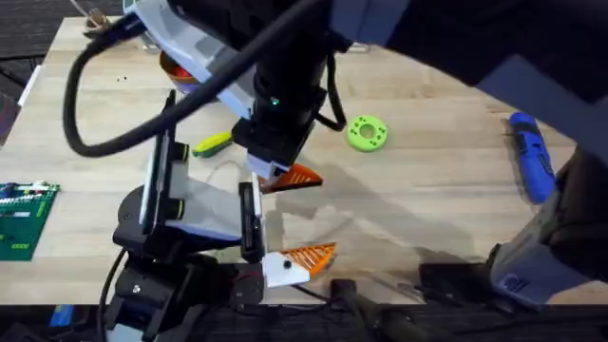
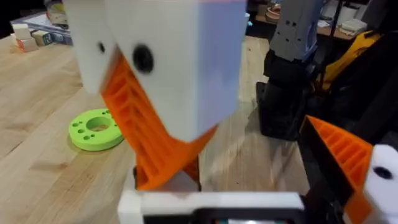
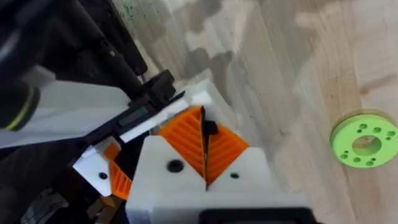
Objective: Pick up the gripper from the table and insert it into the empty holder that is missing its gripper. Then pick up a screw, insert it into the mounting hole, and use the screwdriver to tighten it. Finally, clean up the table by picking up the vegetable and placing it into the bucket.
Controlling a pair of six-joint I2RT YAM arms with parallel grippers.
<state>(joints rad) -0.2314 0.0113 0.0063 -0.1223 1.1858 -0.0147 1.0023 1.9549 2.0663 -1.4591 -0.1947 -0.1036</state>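
My right gripper (image 1: 283, 177) reaches across the middle and is shut, its own orange ribbed fingers together. Its fingertips are at my left gripper's (image 1: 312, 218) open jaw. In the left wrist view the orange fingers point down onto the jaw's white rail. The holder is mostly hidden under them; a white corner (image 3: 198, 98) shows. The left jaw's other finger (image 2: 348, 163) carries its orange pad. The blue screwdriver (image 1: 532, 157) lies far right. The yellow-green vegetable (image 1: 213, 143) lies left of the right gripper. The bucket's rim (image 1: 173, 68) peeks out behind the right arm. No screw can be made out.
A green ring-shaped disc (image 1: 367, 133) lies right of the grippers. A green circuit board (image 1: 21, 218) sits at the left edge. The right arm and its black cable (image 1: 95, 57) cover the back middle. Bare wood lies between the disc and the screwdriver.
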